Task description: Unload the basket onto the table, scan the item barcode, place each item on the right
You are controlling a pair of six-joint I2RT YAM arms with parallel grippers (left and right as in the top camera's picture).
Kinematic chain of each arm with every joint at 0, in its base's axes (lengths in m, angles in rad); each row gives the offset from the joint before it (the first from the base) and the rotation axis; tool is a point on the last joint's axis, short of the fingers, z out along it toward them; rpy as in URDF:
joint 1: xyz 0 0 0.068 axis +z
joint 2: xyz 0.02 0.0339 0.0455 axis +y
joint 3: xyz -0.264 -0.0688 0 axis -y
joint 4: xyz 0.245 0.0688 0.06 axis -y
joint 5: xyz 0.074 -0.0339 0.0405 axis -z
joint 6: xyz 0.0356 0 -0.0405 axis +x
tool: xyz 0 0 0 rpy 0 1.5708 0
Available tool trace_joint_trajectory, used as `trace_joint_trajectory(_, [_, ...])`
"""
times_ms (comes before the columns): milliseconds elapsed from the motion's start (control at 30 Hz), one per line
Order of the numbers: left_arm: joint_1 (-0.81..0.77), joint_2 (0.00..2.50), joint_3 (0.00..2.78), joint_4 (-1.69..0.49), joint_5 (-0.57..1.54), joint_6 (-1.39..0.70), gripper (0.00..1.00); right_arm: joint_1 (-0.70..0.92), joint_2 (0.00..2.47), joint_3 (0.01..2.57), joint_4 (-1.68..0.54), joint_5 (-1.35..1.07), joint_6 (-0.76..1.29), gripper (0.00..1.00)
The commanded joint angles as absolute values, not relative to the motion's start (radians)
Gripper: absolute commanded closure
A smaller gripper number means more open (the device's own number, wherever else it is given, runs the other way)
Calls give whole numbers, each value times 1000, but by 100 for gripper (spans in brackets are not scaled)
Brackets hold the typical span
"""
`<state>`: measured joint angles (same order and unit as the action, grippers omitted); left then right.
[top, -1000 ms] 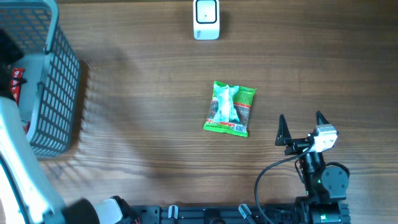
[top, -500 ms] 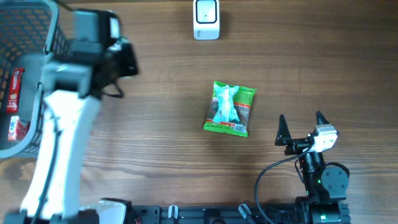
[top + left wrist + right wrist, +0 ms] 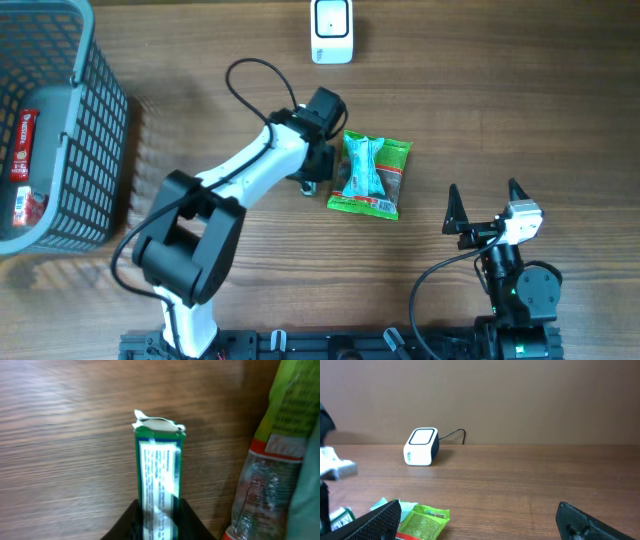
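My left gripper (image 3: 157,522) clamps slim green packet (image 3: 158,460), centre frame.
Just left of big green bag (image 3: 374,172); my right gripper (image 3: 484,192) gapes, lower right.

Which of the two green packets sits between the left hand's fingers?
The narrow green packet with the white printed strip: the left hand has a finger on either side of it. The wider green bag lies free beside it.

Green packet (image 3: 157,480) lower end cut off at bottom edge, print blurred; snack bag (image 3: 280,460) cropped right.
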<state>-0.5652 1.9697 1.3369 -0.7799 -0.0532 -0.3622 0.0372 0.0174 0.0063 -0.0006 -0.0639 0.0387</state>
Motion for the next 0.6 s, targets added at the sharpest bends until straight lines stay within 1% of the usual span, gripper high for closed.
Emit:
trace_joint_trajectory(0, [-575,1987,1338,-766,-49,-376,52,32,14,5,2,-76,27,0])
trace_joint_trajectory(33, [-575,1987,1338,-763,-49,-376,45,32,14,5,2,-76,27,0])
trace_joint_trajectory(133, [-574,1983,1341,-762,-50,-375,39,32,14,5,2,-76,27,0])
trace_joint_trajectory(333, [-542,1903,1481,-842,-54,-339,35,32,14,5,2,-76,27,0])
trace_joint_trajectory(433, [-477,1821,1634,-938,-151,-261,35,32,14,5,2,-76,27,0])
trace_joint_trajectory(467, [-436,1792,1699,-984,-220,-258,35,32,14,5,2,-76,27,0])
trace_joint_trajectory(567, [-303,1721,1840,-1064,-331,-188,33,32,14,5,2,-76,27,0])
